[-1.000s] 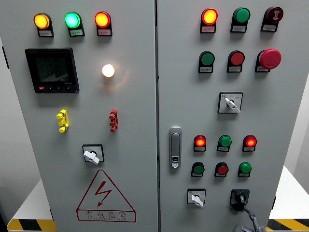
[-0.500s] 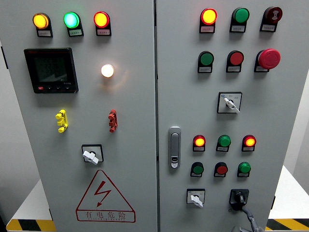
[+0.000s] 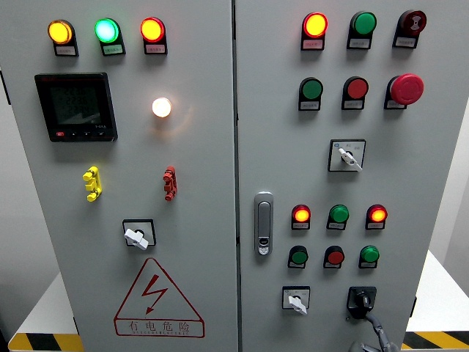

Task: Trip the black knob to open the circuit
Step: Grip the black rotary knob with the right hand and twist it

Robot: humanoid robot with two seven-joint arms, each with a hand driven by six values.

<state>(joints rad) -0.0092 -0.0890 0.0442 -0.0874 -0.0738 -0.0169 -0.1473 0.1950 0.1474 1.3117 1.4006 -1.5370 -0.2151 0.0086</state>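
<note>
The black knob (image 3: 361, 298) sits on a black square plate at the lower right of the grey cabinet's right door (image 3: 256, 132). Its handle points roughly upward. Only part of my right hand (image 3: 375, 336) shows, rising from the bottom edge just below the knob. One grey finger (image 3: 372, 323) reaches up to the knob's lower right corner, and whether it touches is not clear. The rest of the hand is cut off by the frame.
A white selector switch (image 3: 295, 301) sits left of the knob, with three small buttons (image 3: 335, 257) and two lit lamps (image 3: 338, 214) above. A chrome door latch (image 3: 264, 224) is at the door's left edge. A red mushroom button (image 3: 406, 89) sits upper right.
The whole panel has drifted a few pixels to the left in the picture. The hand stays under the black knob, and the knob's handle looks the same.
</note>
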